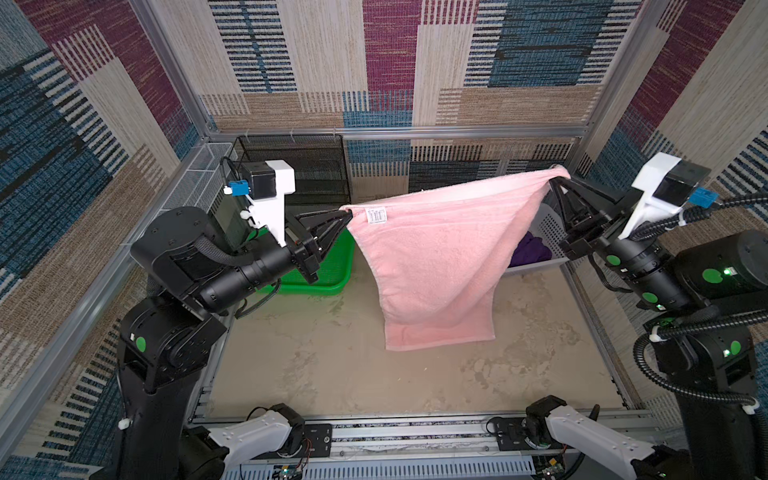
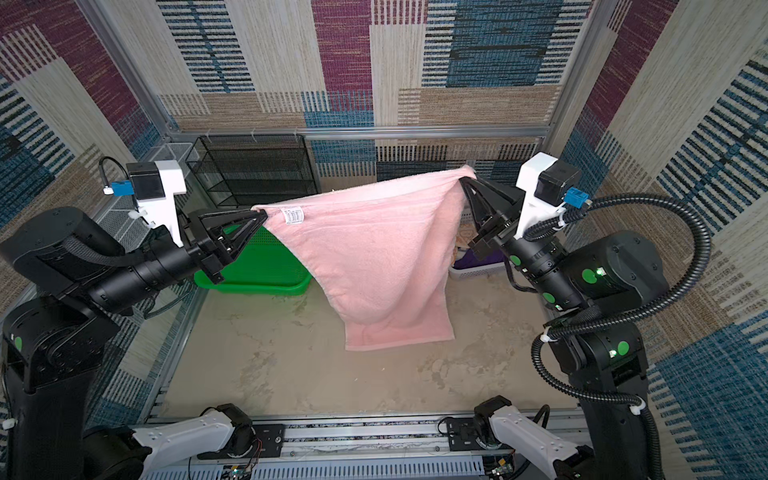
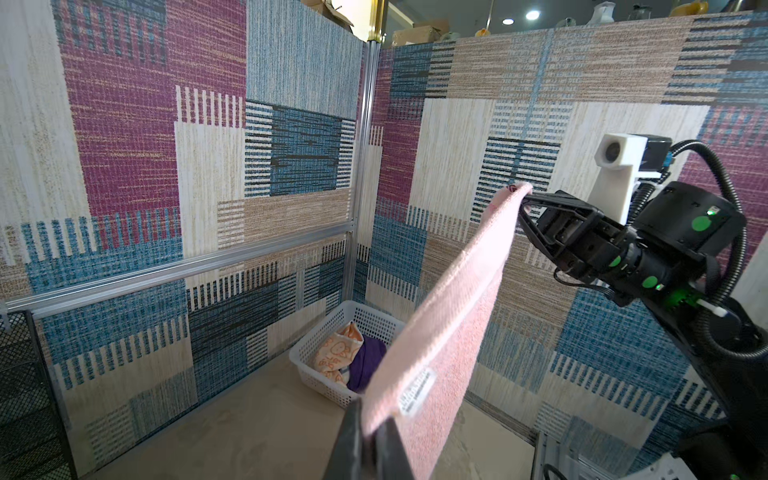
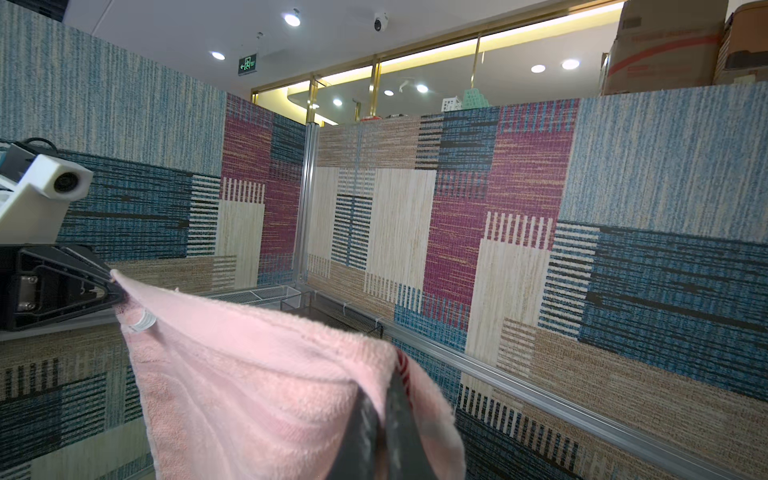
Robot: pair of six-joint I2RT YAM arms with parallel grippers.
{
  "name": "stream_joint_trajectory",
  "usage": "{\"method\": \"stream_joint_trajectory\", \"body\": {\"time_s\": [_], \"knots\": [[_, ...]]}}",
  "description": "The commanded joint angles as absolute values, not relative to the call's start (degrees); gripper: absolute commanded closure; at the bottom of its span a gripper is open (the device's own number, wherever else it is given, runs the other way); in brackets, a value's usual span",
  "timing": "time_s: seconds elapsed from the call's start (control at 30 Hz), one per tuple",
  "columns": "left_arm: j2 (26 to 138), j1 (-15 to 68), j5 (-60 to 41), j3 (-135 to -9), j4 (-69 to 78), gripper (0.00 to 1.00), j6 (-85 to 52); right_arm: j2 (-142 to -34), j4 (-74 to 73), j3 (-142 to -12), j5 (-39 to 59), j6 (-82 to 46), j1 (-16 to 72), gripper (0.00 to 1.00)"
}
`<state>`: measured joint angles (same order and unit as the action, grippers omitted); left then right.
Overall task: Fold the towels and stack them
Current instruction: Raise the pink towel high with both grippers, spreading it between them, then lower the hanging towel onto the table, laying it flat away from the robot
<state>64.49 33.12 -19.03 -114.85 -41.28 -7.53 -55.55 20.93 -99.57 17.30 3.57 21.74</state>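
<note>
A plain pink towel hangs in the air over the tabletop, stretched between both grippers by its top edge. My left gripper is shut on the corner beside the white barcode label. My right gripper is shut on the opposite top corner, held higher. The towel's lower edge dangles just above the table. An orange towel with cartoon faces and a dark purple towel lie crumpled in the white basket.
A green tray sits at the back left under the left gripper. A black wire rack stands against the back wall. The white basket is at the back right. The beige tabletop lies below.
</note>
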Motion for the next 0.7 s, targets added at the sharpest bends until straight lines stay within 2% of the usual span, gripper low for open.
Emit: {"method": "stream_joint_trajectory", "body": {"time_s": [0.0, 0.13, 0.43, 0.67], "knots": [[63.05, 33.04, -18.33, -113.91, -38.75, 1.00, -8.71, -55.46, 19.56, -100.14, 17.81, 1.91, 21.65, 1.00], [62.58, 33.05, -16.20, -113.30, -38.43, 1.00, -7.89, -56.19, 19.21, -99.58, 14.25, 2.42, 21.64, 1.00], [68.65, 33.03, -6.39, -112.86, -35.80, 1.00, -3.18, -62.58, 13.52, -96.37, -5.07, 8.20, 21.70, 1.00], [78.21, 32.79, 3.60, -116.01, -33.16, 1.00, 2.47, -72.36, 9.20, -99.44, -8.09, 12.30, 21.54, 1.00]]}}
